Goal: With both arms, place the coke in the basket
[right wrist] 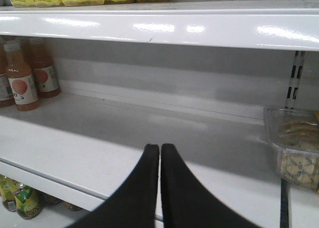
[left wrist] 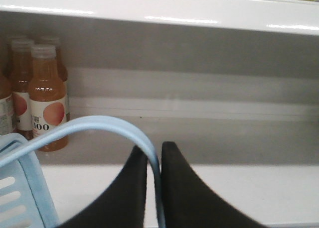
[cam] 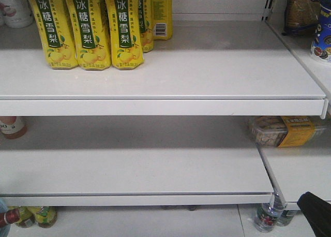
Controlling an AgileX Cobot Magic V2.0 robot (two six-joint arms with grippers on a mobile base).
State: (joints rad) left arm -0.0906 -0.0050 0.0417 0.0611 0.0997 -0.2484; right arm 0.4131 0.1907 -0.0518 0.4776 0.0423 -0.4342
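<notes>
Pale blue plastic marks the basket (left wrist: 20, 198), seen at the lower left edge of the front view and in the left wrist view: a corner of its slotted wall at the lower left, and its flat band handle (left wrist: 107, 127) arching up and over to the right. The left gripper (left wrist: 153, 188) is clamped on that handle, its two black wedge fingers (left wrist: 187, 198) pressed to either side of the thin band where it curves down between them. Behind the handle, peach-coloured juice bottles (left wrist: 46, 101) with pale caps stand at the left end of a white shelf (left wrist: 249, 188).

From the right wrist view, the right gripper (right wrist: 159, 188) has its black fingers together with nothing between them, only a hairline seam showing, pointed at the white middle shelf (right wrist: 124, 138). A clear plastic snack box (right wrist: 296, 148) sits at the right end of that shelf, and the same juice bottles stand at the far left.

On the top shelf (cam: 207, 66) in the front view, yellow pear-drink cartons (cam: 90, 27) with green labels stand in a row at the left. A black corner of one arm (cam: 316, 212) enters at the lower right. Small bottles (cam: 268, 216) stand on the lowest level.

A red bottle, likely the coke, shows at the lower left edge of the front view.
</notes>
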